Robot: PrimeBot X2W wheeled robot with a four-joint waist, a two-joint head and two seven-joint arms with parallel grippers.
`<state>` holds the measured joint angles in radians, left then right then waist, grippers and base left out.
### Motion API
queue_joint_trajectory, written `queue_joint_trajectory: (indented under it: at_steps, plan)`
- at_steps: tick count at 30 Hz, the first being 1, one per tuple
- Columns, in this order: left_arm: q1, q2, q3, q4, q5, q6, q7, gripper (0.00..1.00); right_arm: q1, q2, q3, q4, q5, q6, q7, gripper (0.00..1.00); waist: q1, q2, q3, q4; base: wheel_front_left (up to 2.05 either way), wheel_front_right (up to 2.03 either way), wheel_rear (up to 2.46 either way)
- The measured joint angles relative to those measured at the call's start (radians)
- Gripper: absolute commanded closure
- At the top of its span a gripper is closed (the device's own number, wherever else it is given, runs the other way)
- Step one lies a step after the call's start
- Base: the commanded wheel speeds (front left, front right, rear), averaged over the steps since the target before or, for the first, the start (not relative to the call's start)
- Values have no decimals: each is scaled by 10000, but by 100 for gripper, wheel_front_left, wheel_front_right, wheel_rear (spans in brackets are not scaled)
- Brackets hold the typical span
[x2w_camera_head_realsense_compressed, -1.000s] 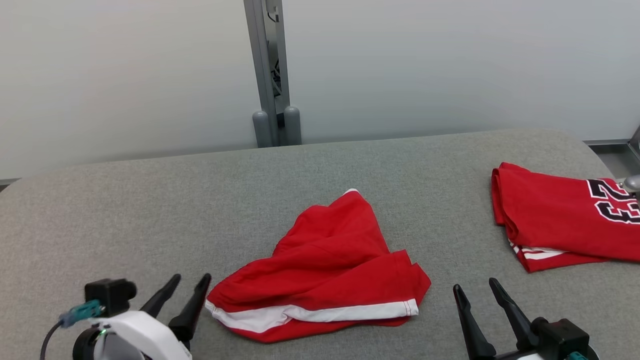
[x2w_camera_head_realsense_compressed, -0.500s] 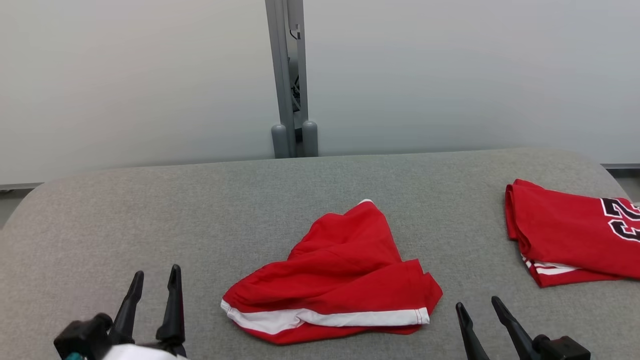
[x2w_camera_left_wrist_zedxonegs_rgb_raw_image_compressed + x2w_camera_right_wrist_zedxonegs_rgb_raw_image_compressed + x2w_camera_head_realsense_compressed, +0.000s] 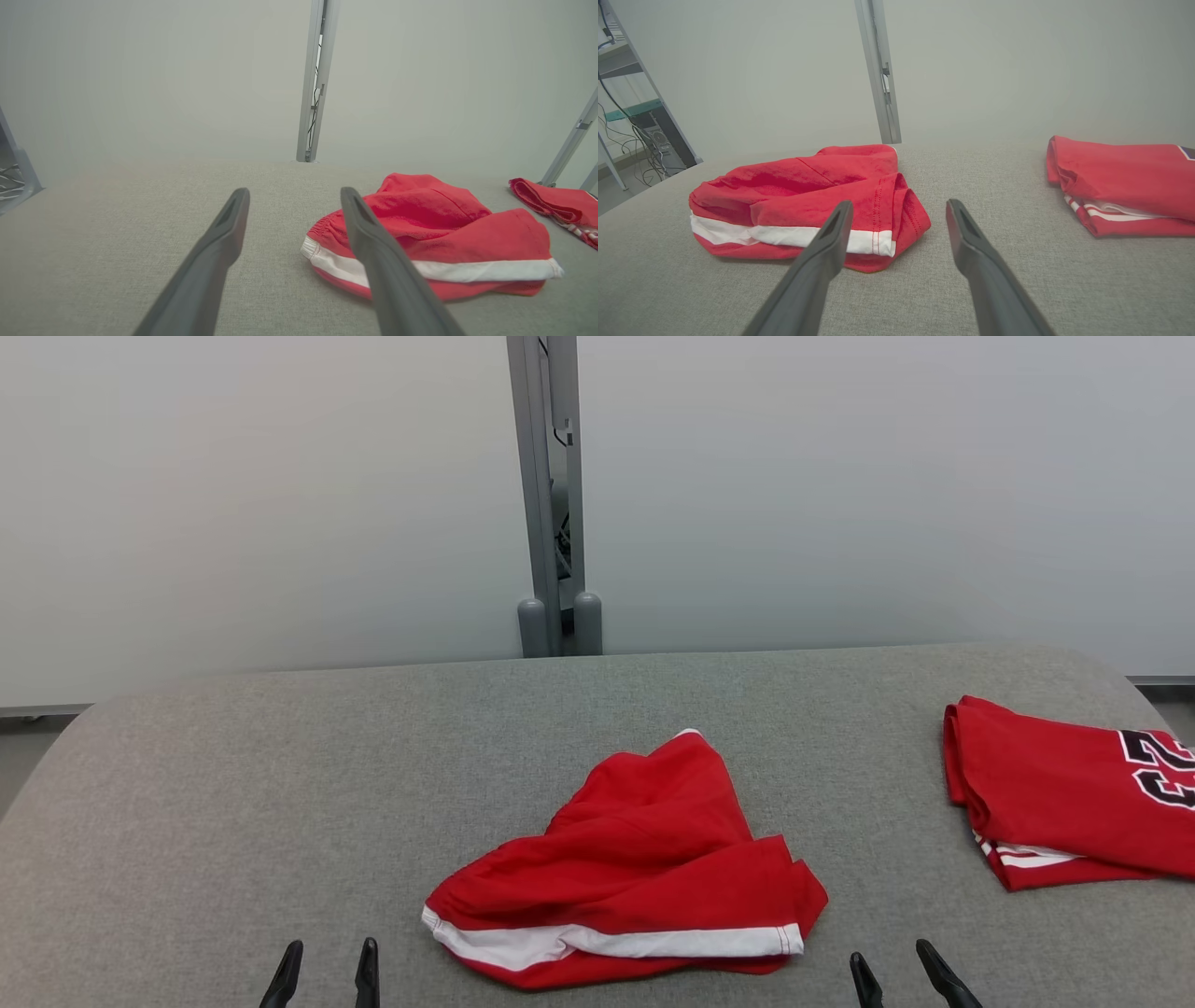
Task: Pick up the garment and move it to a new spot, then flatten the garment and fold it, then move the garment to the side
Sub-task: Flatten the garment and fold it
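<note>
Left gripper [image 3: 330,950] and right gripper [image 3: 889,954] gape empty; garment [image 3: 1055,793] lies folded, well outside the right jaws; crumpled red cloth [image 3: 644,868] between them.

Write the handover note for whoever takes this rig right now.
Grippers: left gripper and right gripper are both open and empty, low at the near edge of the table.
Things: the folded garment, with part of its number showing, lies at the table's right side. A crumpled garment, red with a white band, lies mid-table between the grippers, touched by neither.
Done: the numbered one looks folded and set aside.
Left: likely nothing for it. The crumpled one, if it counts, needs flattening, folding and moving aside.
</note>
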<state>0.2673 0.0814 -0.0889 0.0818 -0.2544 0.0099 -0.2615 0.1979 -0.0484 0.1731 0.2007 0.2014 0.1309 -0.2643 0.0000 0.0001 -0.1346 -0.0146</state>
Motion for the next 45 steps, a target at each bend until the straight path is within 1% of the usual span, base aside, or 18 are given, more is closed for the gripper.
queue_joint_trajectory:
  at_steps: [4,15,19,23,26,29,30,33,38,39,40,41,43,44,45]
  plan:
    - [139,-134,169,71,447,-94,0,0,126,0,8,-13,-40,0,0,0,0,0,-120,7,0,0,0]
    - [236,-299,380,255,786,-395,-2,0,174,0,23,-75,-119,0,0,0,0,0,-191,15,0,0,0]
    - [224,-313,353,637,765,-698,0,0,174,0,19,-48,-117,0,0,0,0,0,-136,12,0,0,0]
    - [-165,-263,125,1396,788,-1074,-2,0,162,0,40,2,-117,0,0,0,0,0,-15,42,0,0,0]
    - [-826,67,-203,2293,849,-1246,-2,0,64,2,92,17,-153,0,0,0,0,0,138,44,0,0,0]
    - [-1729,385,-612,3256,865,-1327,6,0,-123,0,115,27,-249,0,0,0,1,0,344,59,0,0,0]
    - [-2338,614,-871,3791,830,-1354,77,0,-230,0,171,71,-282,0,0,0,0,0,481,43,0,0,0]
    - [-3150,940,-1467,4439,552,-1367,330,0,-390,0,217,92,-336,0,0,0,0,0,680,-3,0,0,0]
    - [-4099,1574,-3103,5137,-706,-1394,1068,0,-562,2,351,119,-364,0,0,0,0,0,951,-154,0,0,0]
    - [-4405,1916,-3551,5288,-1104,-1396,1126,0,-630,2,362,138,-445,0,0,0,1,0,1031,-244,0,0,0]
    - [-4562,2069,-3697,5369,-1262,-1396,1129,0,-663,2,337,140,-447,0,0,0,0,0,1072,-288,0,0,0]
    - [-4818,2280,-4046,5540,-1592,-1394,1243,0,-673,2,299,138,-458,0,0,0,0,0,1151,-369,0,0,0]
    - [-4987,2382,-4426,5682,-1839,-1396,1315,6,-701,-2,288,134,-464,0,0,0,0,0,1221,-441,0,0,0]
    - [-4987,2382,-4426,5682,-1839,-1396,1315,9,-701,-2,288,134,-464,0,0,0,0,0,1221,-441,0,0,0]
    - [-5167,2516,-4844,5770,-2102,-1396,1438,17,-735,0,295,127,-518,0,0,0,0,0,1286,-505,0,0,0]
